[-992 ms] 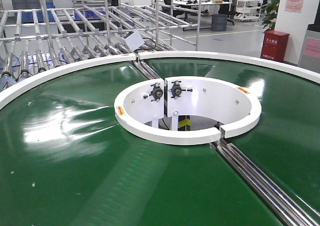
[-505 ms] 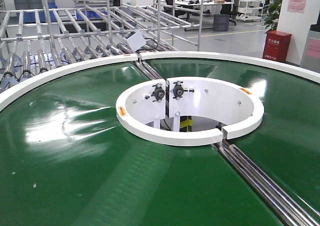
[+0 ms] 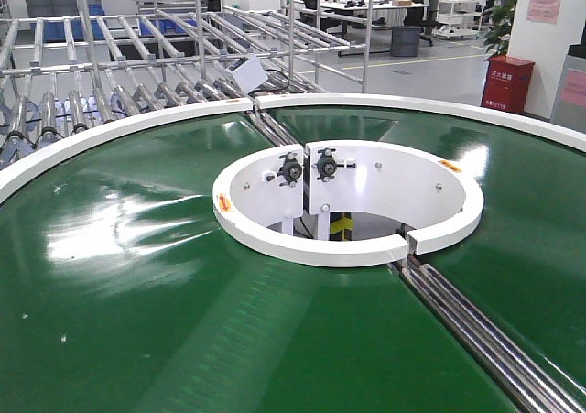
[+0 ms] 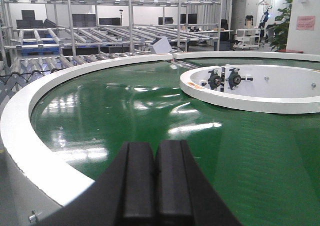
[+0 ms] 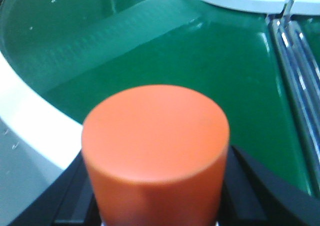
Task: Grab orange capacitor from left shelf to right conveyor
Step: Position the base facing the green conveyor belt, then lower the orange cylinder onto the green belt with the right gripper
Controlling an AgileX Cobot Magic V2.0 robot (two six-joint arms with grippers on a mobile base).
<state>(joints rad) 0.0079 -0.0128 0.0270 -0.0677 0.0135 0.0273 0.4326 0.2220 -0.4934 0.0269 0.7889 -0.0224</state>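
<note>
When viewed from the front, just the ring conveyor [image 3: 119, 276], glossy green, white inner ring [image 3: 302, 248], silver roller racks [image 3: 119, 83] behind. From the left wrist: left gripper [image 4: 155, 176] closed, pads pressed together, near the white outer rim [image 4: 30, 146]. From the right wrist: orange capacitor [image 5: 155, 141] clamped in the right gripper [image 5: 157, 206], belt and rim behind it.

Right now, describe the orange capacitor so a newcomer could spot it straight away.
Find the big green ring conveyor. Near its white outer rim, the right gripper holds the orange capacitor. It is the only orange cylinder in view, smooth with a rounded top.
</note>
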